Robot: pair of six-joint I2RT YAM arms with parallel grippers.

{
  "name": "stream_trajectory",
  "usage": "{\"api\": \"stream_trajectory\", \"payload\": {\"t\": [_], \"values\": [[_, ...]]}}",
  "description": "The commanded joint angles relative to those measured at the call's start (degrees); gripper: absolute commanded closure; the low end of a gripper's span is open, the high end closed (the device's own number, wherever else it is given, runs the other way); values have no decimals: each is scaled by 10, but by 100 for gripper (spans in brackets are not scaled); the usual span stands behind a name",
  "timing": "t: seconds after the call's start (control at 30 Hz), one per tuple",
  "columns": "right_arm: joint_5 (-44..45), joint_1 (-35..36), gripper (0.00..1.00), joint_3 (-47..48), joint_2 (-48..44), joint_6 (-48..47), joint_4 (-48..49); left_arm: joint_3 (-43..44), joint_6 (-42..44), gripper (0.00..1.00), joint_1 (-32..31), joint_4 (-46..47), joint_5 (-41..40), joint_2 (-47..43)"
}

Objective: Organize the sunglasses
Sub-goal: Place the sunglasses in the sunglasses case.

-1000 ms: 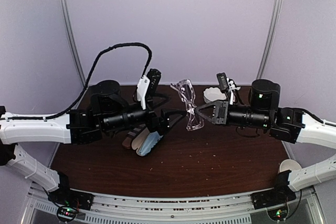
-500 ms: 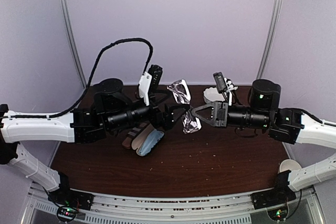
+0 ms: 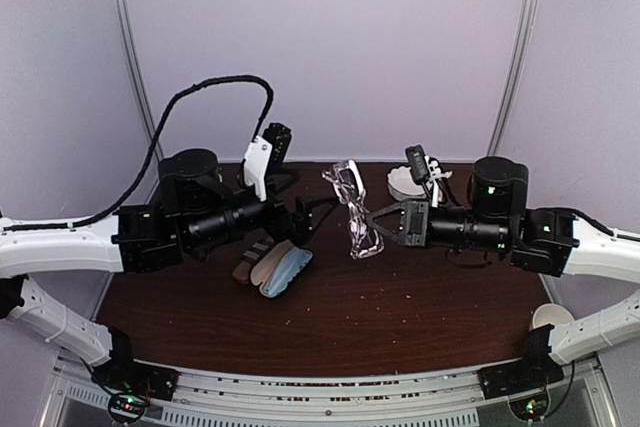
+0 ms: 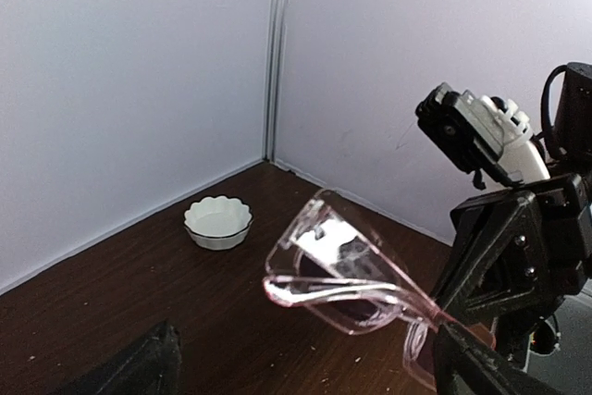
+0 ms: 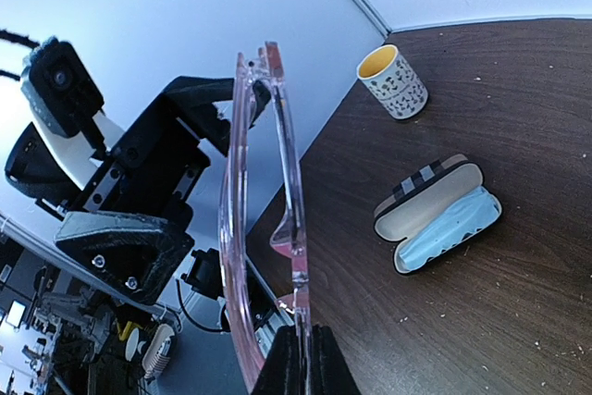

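Right gripper [image 3: 372,216]: pinched on pink-framed glasses [image 3: 353,209], held above table [image 3: 400,317].
Left gripper [image 3: 316,219]: spread wide, positioned beside glasses.
Striped case [image 3: 282,271]: laid open on table.

Table [image 3: 400,317]: dark brown wood-grain top, enclosed by pale walls at the back and sides.

Lying directly on it:
- Spectacle case [image 3: 275,265], oblong, tan with dark stripes, open flat, left of centre. Its cream lining faces up, and one half holds a light blue item, probably a cleaning cloth [image 5: 450,225].
- Bowl [image 3: 405,182], small, white, scalloped rim, upright, at the far edge right of centre and well apart from the case.
- Cup [image 5: 393,80], pale with a dark speckled pattern and yellow inside, upright, near the wall beyond the case.
- Pale specks [image 3: 360,299], scattered over the near half.
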Motion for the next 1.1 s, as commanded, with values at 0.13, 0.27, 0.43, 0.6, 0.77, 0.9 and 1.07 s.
{"api": "stream_trajectory", "payload": {"t": [0.13,0.27,0.43,0.6,0.77,0.9,1.07], "values": [[101,7,100,-10,20,75,-9,-81,41,2,5,-126,-131,-101],[156,14,100,-8,42,128,-11,-79,60,2,6,-226,-207,-131],[234,40,100,-2,67,194,-17,-46,73,2,16,-391,-256,-157],[316,85,100,24,99,245,-37,-30,87,2,31,-488,-277,-197],[395,131,100,54,135,317,-57,-46,105,2,92,-503,-261,-228],[463,167,100,97,179,391,-103,-64,104,2,137,-484,-228,-228],[493,189,100,166,259,476,-149,-61,99,2,167,-491,-208,-206]]}}
